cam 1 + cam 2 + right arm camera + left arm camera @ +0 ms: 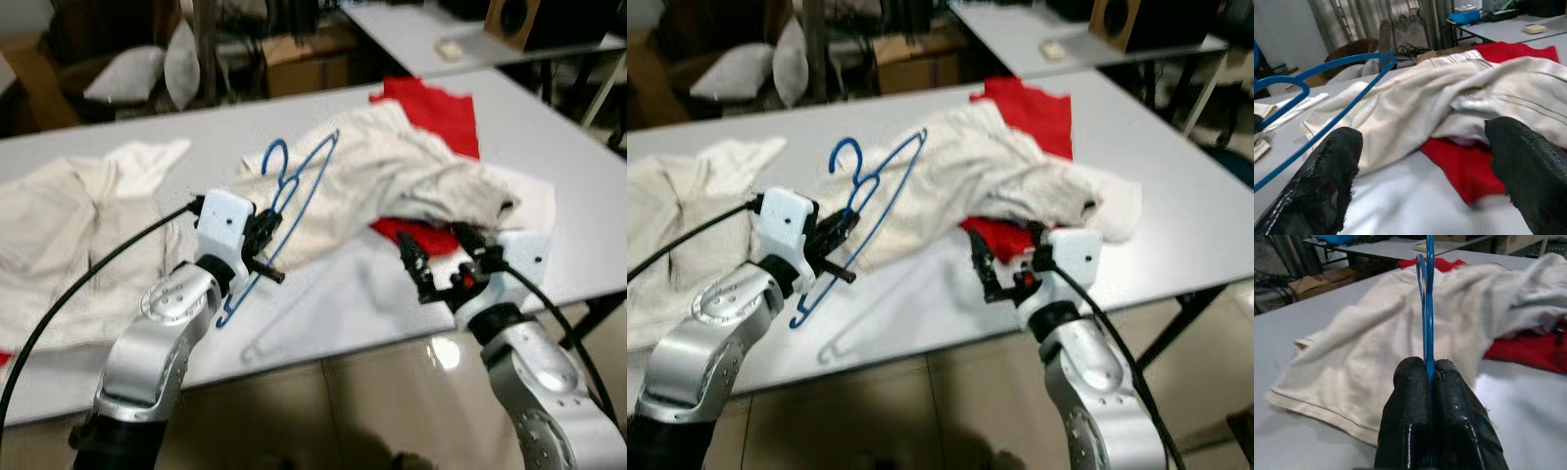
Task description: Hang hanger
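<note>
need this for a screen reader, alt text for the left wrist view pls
Two black fingers of the left gripper are shut on a thin blue hanger, seen edge-on and rising away from them. Behind it a cream garment lies crumpled on a grey table, with red cloth beside it.

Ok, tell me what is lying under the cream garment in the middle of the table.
A red cloth pokes out from under the cream garment on the near side and again at the far edge. How far the red runs beneath is hidden. Anything else under the folds cannot be seen.
</note>
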